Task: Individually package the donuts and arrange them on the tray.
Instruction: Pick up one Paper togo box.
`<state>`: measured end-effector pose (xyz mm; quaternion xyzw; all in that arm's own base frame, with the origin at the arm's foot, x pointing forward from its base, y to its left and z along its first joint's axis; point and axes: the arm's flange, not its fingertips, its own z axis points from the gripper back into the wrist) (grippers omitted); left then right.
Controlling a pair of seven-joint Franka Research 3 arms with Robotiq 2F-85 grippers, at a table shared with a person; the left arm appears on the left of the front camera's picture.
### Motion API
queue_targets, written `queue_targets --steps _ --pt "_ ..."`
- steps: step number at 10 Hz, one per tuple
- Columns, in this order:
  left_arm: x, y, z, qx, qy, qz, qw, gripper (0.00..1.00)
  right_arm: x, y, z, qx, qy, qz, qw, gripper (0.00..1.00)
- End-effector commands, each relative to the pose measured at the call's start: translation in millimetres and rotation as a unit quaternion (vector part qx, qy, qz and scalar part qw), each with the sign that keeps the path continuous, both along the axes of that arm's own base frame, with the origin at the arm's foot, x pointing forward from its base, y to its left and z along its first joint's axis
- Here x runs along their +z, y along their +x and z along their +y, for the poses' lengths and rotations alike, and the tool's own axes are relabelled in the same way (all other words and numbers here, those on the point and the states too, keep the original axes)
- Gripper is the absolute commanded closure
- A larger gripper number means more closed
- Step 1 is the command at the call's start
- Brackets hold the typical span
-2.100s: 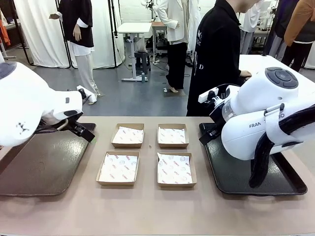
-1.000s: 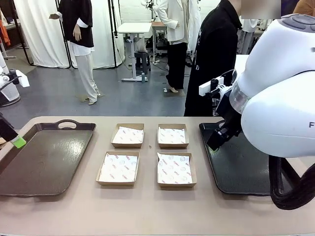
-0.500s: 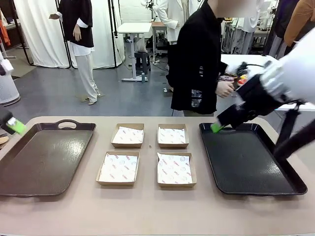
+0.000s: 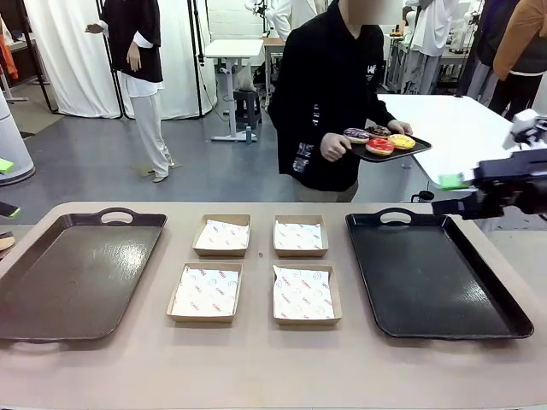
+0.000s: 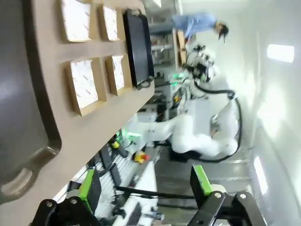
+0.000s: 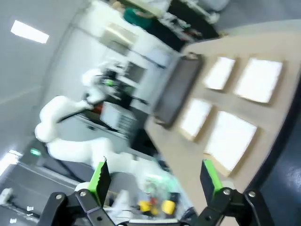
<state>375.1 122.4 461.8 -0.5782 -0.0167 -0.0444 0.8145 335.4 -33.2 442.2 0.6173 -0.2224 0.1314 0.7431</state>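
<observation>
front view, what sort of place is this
Probably a robotics lab, not a bakery. The right arm's fingers hover by a table staged with dark trays and four paper-lined boxes; white curtains and a standing desk stand behind. A person carries the donuts on a small tray.

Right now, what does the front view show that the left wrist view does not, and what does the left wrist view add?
Front view: a person beyond the table's far side carries a small tray with four donuts: red, yellow, chocolate and purple. Left wrist view: the open left pincer seen along its own fingers, and the right arm's white body beside the table. Both: four paper-lined boxes between the brown tray and the black tray on the table.
</observation>
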Motion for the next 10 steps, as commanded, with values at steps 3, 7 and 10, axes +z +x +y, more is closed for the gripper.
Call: queue_targets --steps 3,7,10 --pt "-18.5 0.6 64.8 0.069 -0.026 0.05 0.996 0.0 -53.5 -39.3 -39.1 -0.021 0.06 0.092 0.994 0.0" --pt "-26.2 -22.0 112.7 0.108 -0.032 0.042 0.993 0.0 -59.9 -68.3 -63.6 -0.045 0.035 0.118 0.991 0.0" --pt "-21.6 -33.9 117.9 0.128 -0.014 0.025 0.991 0.0 -56.8 -74.2 -64.9 -0.042 0.012 0.141 0.989 0.0"
